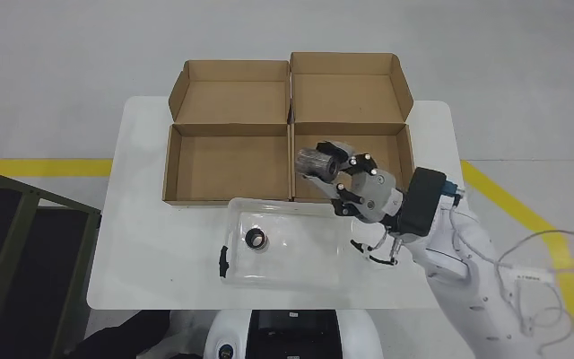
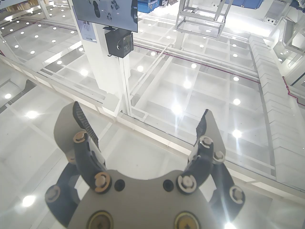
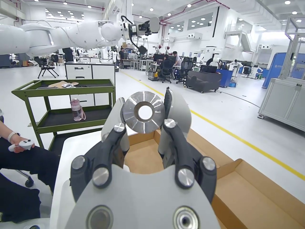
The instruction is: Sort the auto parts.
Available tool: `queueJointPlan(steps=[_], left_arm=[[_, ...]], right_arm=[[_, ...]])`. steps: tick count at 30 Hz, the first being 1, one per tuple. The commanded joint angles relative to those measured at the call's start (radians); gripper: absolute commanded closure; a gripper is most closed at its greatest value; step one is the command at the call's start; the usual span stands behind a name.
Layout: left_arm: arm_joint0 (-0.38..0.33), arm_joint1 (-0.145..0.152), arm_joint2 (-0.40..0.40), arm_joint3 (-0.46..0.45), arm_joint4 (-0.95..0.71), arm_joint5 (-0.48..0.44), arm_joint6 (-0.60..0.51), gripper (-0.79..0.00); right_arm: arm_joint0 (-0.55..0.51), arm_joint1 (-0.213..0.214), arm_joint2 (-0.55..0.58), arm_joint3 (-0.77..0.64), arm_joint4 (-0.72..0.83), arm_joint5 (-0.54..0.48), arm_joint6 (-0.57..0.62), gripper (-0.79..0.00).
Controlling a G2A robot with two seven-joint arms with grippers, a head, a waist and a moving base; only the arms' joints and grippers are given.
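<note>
The left hand (image 2: 141, 107) is raised high, off to the side and not over the clear plastic tub (image 1: 296, 269), tipped up toward the ceiling. Its toothed fingers are spread wide with nothing between them.

On the white worktop (image 1: 143, 260), the tub sits near the front edge. A black clip (image 1: 222, 260) hangs on its left wall. Inside it, toward the left end, lies a small dark ring-shaped part (image 1: 256, 240), flat on the tub's floor and apart from the walls.

Behind the tub's far rim stand two cardboard boxes side by side, their walls touching and their lids folded back and open. The left cardboard box (image 1: 224, 166) sits beyond the tub's left half, and its near wall looks to be up against the tub's far rim. The right cardboard box (image 1: 390, 153) sits beyond the tub's right half and reaches out past the tub's right end.

The right hand (image 1: 323, 164) comes in from the tub's right side and is clenched on a silver flanged bushing (image 3: 144, 112). One finger presses each side of its round body. The bushing has a grooved end face and an open bore. It is held in the air just past the tub's far rim, over the left part of the right box and clear of that box's floor.
</note>
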Motion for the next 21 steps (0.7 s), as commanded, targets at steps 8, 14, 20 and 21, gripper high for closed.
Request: queueJointPlan(steps=[8, 14, 20, 21], left_arm=[[0.000, 0.000, 0.000, 0.000, 0.000, 0.000, 0.000, -0.785], [0.000, 0.000, 0.000, 0.000, 0.000, 0.000, 0.000, -0.785], [0.000, 0.000, 0.000, 0.000, 0.000, 0.000, 0.000, -0.785], [0.000, 0.000, 0.000, 0.000, 0.000, 0.000, 0.000, -0.785]], right_arm=[[0.096, -0.006, -0.078, 0.113, -0.011, -0.045, 0.187, 0.000], [0.125, -0.017, -0.161, 0.135, -0.029, -0.013, 0.293, 0.000], [0.125, -0.029, -0.236, 0.114, -0.076, 0.085, 0.387, 0.000], [0.128, -0.031, -0.245, 0.117, -0.079, 0.098, 0.398, 0.000]])
